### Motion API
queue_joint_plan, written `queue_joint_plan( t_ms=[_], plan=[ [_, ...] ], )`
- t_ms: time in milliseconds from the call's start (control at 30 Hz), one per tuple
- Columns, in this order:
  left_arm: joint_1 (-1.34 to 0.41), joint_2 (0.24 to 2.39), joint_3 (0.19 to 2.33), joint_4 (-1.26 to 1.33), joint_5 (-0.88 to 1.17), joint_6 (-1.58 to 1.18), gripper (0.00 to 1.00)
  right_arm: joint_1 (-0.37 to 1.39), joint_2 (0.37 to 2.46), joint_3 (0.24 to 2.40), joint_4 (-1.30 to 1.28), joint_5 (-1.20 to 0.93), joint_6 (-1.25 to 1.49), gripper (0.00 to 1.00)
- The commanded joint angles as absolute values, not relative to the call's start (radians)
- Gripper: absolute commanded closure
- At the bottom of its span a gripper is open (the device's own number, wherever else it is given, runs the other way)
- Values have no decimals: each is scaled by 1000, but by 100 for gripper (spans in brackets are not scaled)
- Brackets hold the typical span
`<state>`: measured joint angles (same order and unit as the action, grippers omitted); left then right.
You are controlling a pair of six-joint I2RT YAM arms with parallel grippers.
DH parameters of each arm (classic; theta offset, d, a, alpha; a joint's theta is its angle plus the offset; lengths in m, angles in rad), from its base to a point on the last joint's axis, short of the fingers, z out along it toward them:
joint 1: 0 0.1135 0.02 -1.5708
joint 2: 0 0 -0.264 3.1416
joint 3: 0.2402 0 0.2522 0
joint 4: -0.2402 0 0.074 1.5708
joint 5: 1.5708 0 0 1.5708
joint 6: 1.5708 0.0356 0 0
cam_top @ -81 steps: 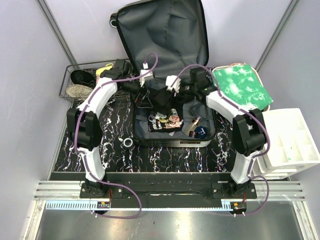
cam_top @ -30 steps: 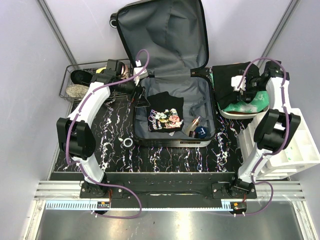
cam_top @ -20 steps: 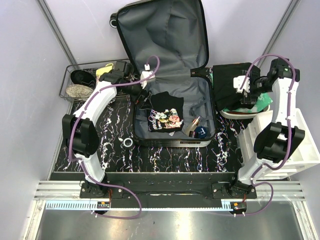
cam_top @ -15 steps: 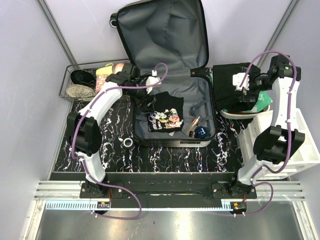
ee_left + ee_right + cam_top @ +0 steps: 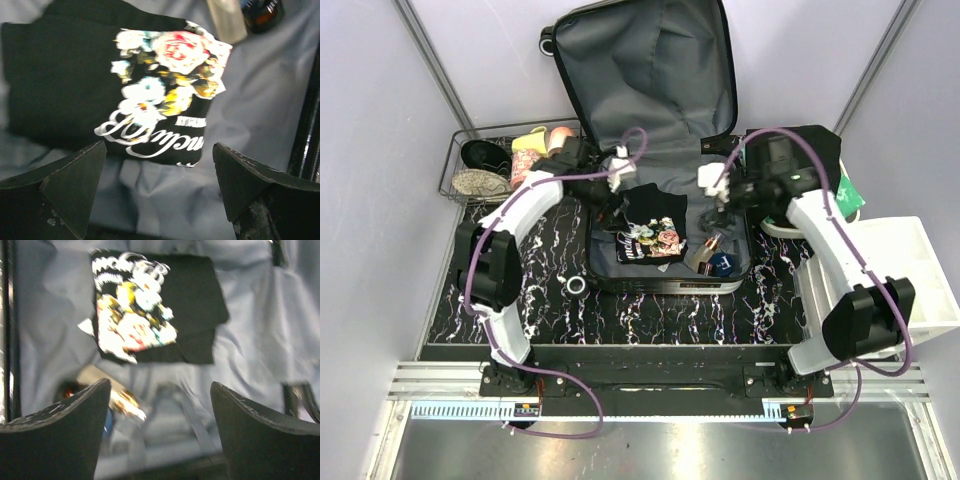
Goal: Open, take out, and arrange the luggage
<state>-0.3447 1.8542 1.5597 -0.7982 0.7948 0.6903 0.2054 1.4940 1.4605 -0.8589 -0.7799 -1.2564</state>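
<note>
Back from the side pile (image 5: pixel 798 150), the right gripper (image 5: pixel 713 192) hovers over the suitcase (image 5: pixel 650 80) lying open on the table (image 5: pixel 550 290). Both it and the left gripper (image 5: pixel 159 150) gape empty; best pinch the shirt (image 5: pixel 70 80) by opposite edges together.

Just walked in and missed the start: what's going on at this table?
Two robot arms are unpacking the open luggage. The left end effector and the right end effector both hover open over its lower half, above a folded black T-shirt with a floral print. Neither holds anything. Small bottles lie near the case's near right corner. A dark garment lies outside, to the right of the luggage.
</note>
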Motion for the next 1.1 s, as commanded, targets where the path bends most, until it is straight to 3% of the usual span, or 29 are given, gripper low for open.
queue_joint_plan(
  t_ms=[0, 67, 267, 567, 767, 800, 967, 1033, 1067],
  plan=[
    [-264, 1712, 1537, -620, 884, 493, 6, 374, 1512, 1368, -502, -707, -994, 15],
    [-250, 1654, 1506, -600, 807, 477, 5, 458, 1574, 1348, -460, -671, -933, 20],
    [-187, 1563, 1444, -598, 785, 430, 4, 592, 1718, 1325, -364, -594, -981, 19],
    [-178, 1536, 1407, -607, 805, 449, 3, 632, 1917, 1353, -360, -540, -1120, 10],
    [-175, 1542, 1402, -623, 821, 480, 2, 632, 2000, 1358, -383, -459, -1192, 12],
    [-173, 1546, 1404, -623, 822, 482, 2, 632, 2008, 1364, -382, -451, -1192, 15],
    [-170, 1551, 1411, -627, 830, 497, 3, 630, 1991, 1377, -383, -439, -1172, 54],
    [-169, 1552, 1422, -638, 839, 511, 3, 629, 1959, 1402, -383, -437, -1137, 63],
    [-167, 1554, 1425, -649, 838, 514, 3, 623, 1947, 1413, -391, -437, -1126, 72]
  ],
)
